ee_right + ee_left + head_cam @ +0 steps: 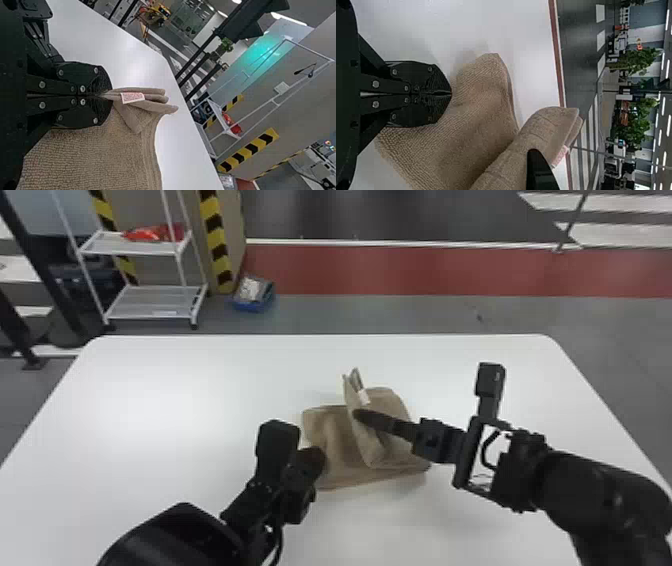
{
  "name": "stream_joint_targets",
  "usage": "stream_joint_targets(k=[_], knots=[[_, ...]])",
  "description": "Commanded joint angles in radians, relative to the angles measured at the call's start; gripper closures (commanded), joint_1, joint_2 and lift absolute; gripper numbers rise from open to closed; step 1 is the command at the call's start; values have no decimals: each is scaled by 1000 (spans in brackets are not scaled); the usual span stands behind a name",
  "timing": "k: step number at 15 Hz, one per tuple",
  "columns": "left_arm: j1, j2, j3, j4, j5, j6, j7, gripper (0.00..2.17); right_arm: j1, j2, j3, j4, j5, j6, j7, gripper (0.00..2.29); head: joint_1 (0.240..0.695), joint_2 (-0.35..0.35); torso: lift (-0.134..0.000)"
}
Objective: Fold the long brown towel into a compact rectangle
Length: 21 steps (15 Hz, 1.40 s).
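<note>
The white table (150,400) is stretching well past the brown towel (335,440) on both sides, with its far edge running straight behind and its side edges slanting outward toward the robot. The widest open room is lying to the towel's left; a narrower stretch is lying to its right, where the right arm is crossing over the tabletop, and a band of table is separating the towel from the far edge. Beyond that edge, a wheeled rack (142,304) and a blue bin (255,307) are standing on the floor.

The towel is lying near the middle of the table, its long axis running roughly left to right (a little askew to the far edge). A folded part is standing up from it, its ridge running from the far side toward the robot, and the corner with the white label (364,396) is pointing up and away.

The right gripper (359,415) is pinching the layers of that raised part beside the label, its fingers closing tight on the cloth. The left gripper (314,460) is resting its closed fingertips at the towel's left portion; whether any cloth is sitting between them, I cannot tell.
</note>
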Motion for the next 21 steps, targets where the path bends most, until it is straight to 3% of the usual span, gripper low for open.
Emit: stream_joint_targets(k=[1, 3, 6, 8, 10, 12, 14, 16, 17, 18, 19, 21], knots=[[3, 1, -5, 0, 7, -6, 2, 1855, 0, 10, 30, 28, 17, -44, -1, 1315, 695, -21, -123], [5, 1, -2, 0, 7, -6, 2, 1855, -5, 23, 40, 40, 25, -47, -4, 1244, 695, -13, -123], [5, 1, 3, 0, 9, -6, 0, 1855, 1, 23, 46, 51, 0, -60, -1, 721, 695, -1, -123], [3, -3, 3, 9, 12, -6, 0, 1855, 7, 21, 46, 49, -6, -57, 5, 711, 695, 3, -123], [0, -4, 1, 14, 15, -9, -1, 1855, 30, 21, 37, 37, -15, -57, 9, 326, 695, 9, -123], [-1, -4, 1, 16, 18, -12, -1, 1855, 79, 15, -3, -15, -43, -57, 11, 309, 695, 8, -123], [-1, -4, 7, 14, 19, -18, -1, 1855, 136, 10, -71, -83, -58, -57, 13, 83, 695, -5, -123], [-1, -3, 12, 14, 24, -24, 0, 1855, 194, -17, -137, -161, -60, -47, 77, 83, 695, -26, -123], [-3, -3, 13, 14, 26, -24, 0, 1851, 234, -37, -167, -207, -58, -50, 95, 117, 695, -39, -123], [-3, -3, 23, 14, 32, -27, -4, 1845, 260, -39, -190, -233, -44, -53, 129, 343, 695, -50, -123], [-3, -3, 26, 17, 36, -27, -6, 1838, 288, -42, -210, -264, -9, -47, 169, 775, 695, -79, -123], [-4, 1, 29, 20, 35, -30, -4, 1838, 345, -63, -229, -336, 62, 2, 192, 1902, 695, -98, -123]])
